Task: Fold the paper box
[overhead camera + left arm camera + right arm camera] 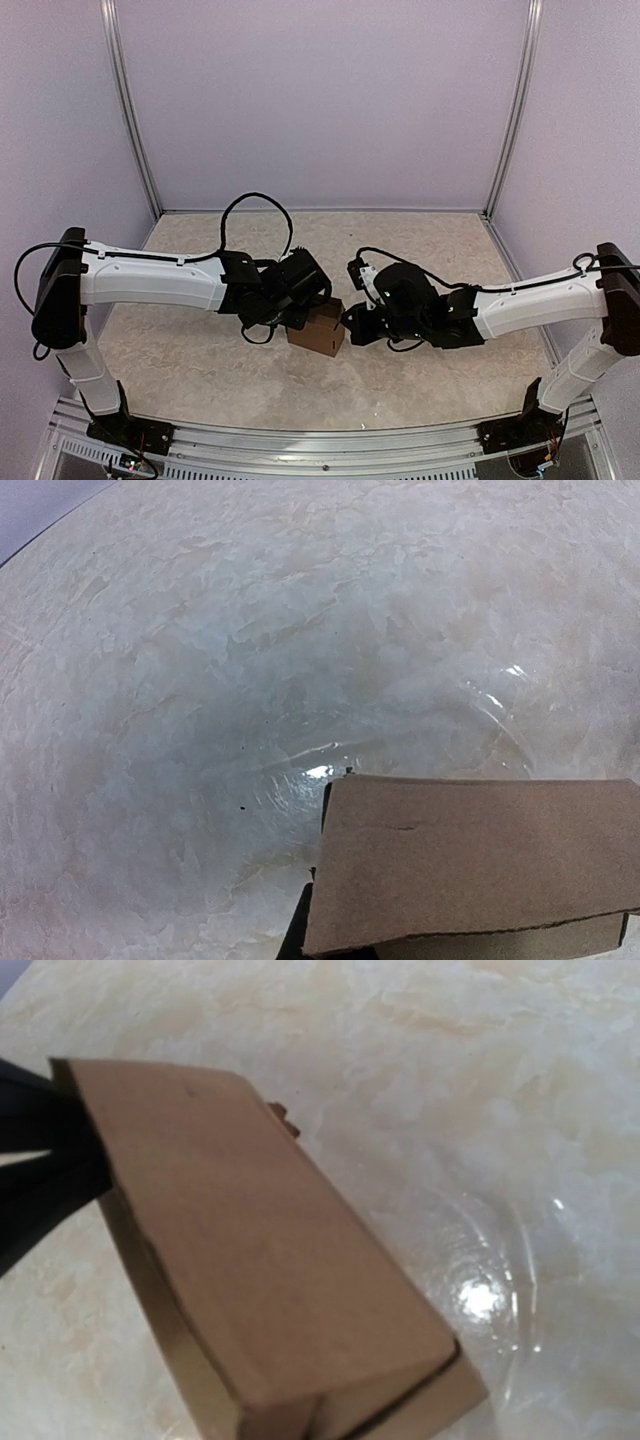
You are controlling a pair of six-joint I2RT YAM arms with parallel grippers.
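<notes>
Top external view showed the cube-like paper box (317,333) above the table (200,375), held between the left gripper (300,314) and right gripper (351,325), both shut tight on its thin walls, so an uneven push risked sliding or crushing it.
</notes>
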